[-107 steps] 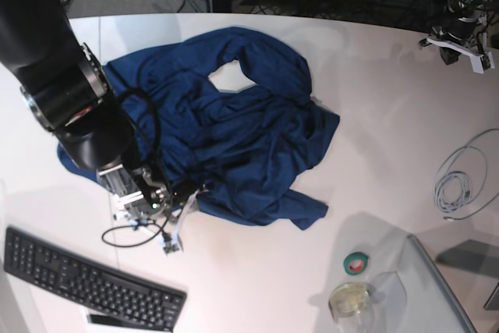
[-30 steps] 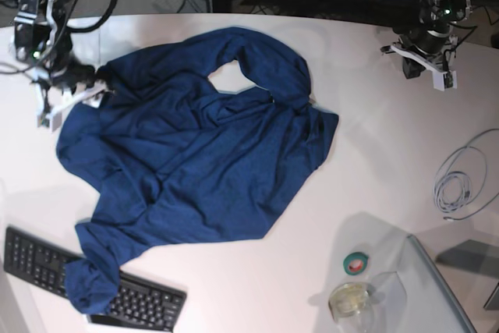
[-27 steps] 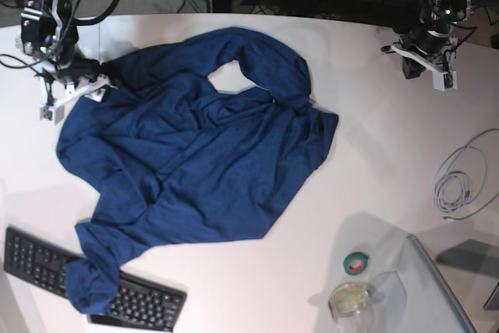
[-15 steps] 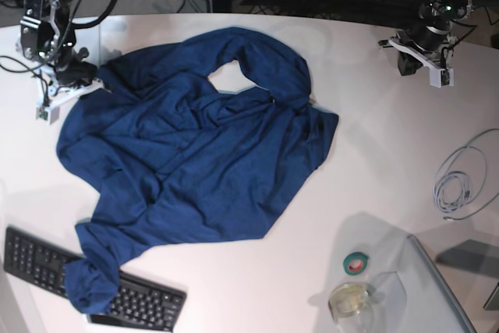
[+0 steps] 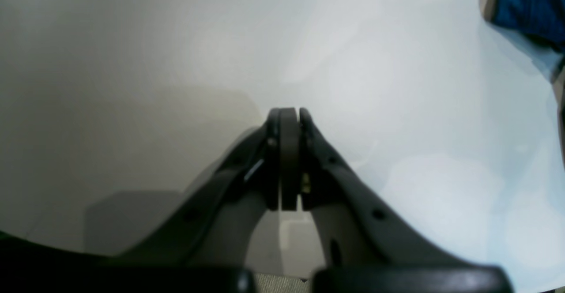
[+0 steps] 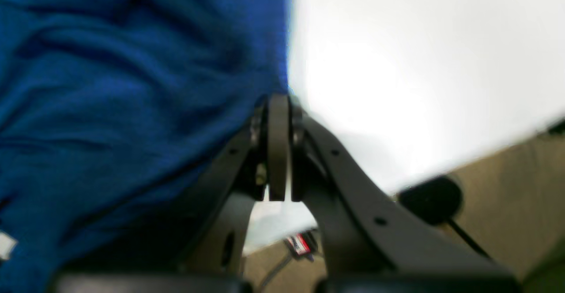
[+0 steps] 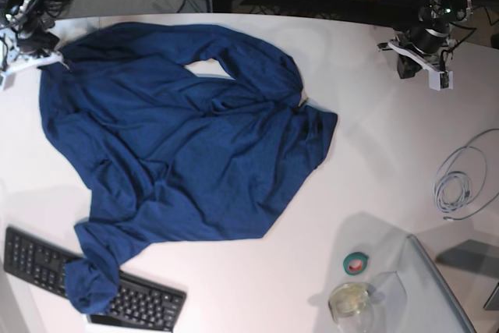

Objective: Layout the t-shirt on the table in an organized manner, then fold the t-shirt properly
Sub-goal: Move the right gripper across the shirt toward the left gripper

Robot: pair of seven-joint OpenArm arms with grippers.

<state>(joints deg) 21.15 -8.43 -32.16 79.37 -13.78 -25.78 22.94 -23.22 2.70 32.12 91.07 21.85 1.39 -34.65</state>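
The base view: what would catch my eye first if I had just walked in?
A big navy t-shirt sprawls rumpled across the white table, one end draped over a black keyboard at the near-left. The right gripper is shut on the shirt's far-left corner, while the left gripper hangs shut over bare table at the far right.

White table (image 7: 374, 146) with t-shirt (image 7: 179, 154), keyboard (image 7: 47, 267), cable coil (image 7: 460, 181), tape roll (image 7: 356, 263).

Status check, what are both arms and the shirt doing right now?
Right gripper shut on t-shirt edge, far corner. Left gripper shut, empty, over bare table. Shirt rumpled, one end draped on keyboard.
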